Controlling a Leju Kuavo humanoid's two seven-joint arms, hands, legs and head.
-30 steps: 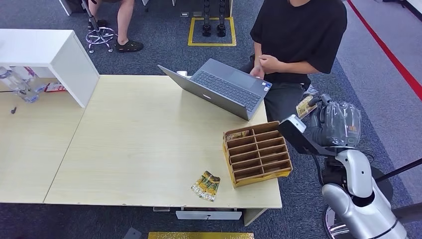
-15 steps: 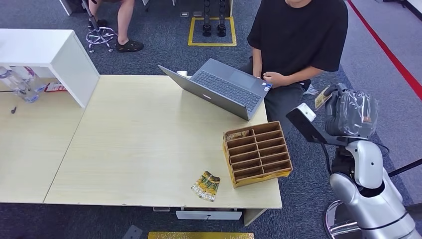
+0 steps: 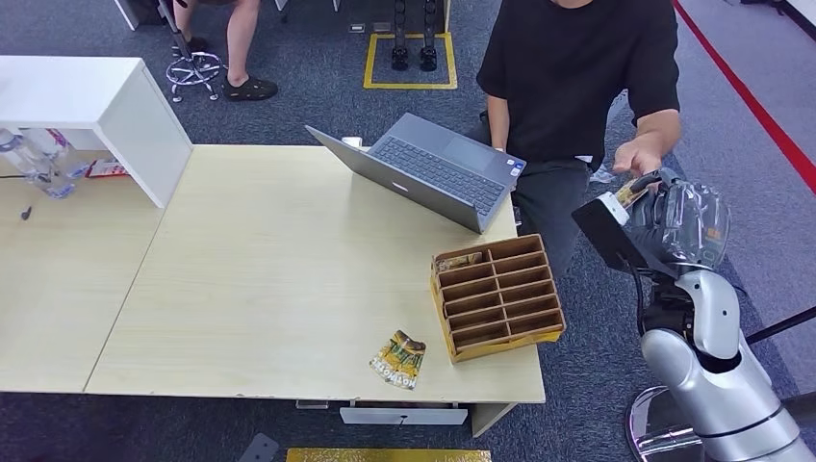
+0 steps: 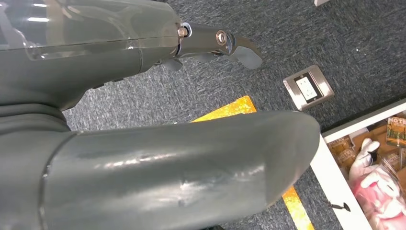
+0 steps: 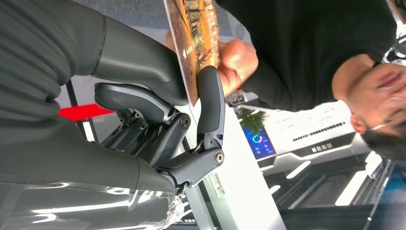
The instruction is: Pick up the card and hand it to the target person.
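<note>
Nearest, lower R of head view: silver right arm [image 3: 707, 385] rising beside the table [image 3: 289, 279], off its R edge. Right hand [image 3: 664, 217] raised, wrapped in clear plastic, pinching the card [image 3: 632, 189]. In R wrist view, card [image 5: 196, 43] clamped edge-on between thumb [image 5: 139, 57] and a dark finger [image 5: 210, 96]; other fingers curled behind. Person's hand [image 3: 637, 156] just above card in head view; in wrist view a hand [image 5: 237, 60] right behind card, touching or nearly so, can't tell which.

Left hand [image 4: 158, 143] seen in L wrist view over grey carpet: thick thumb and a dark finger [image 4: 225, 43] apart, nothing between them; rest of fingers hidden.

On table, near front edge: two overlapping cards [image 3: 399, 359] lying flat, just L of the cardboard organizer [image 3: 496, 295]. One card-like piece in organizer's back-left slot [image 3: 460, 260]. Beyond it, open laptop [image 3: 428, 168] at far edge, angled.

Behind laptop: person [image 3: 577, 77] in black tee, arm reaching out toward right hand. Far L: white box [image 3: 106, 111] on table, bottles [image 3: 34, 159] beside it. Far back: a 2nd person's legs [image 3: 241, 48] by a chair base [image 3: 192, 69].
</note>
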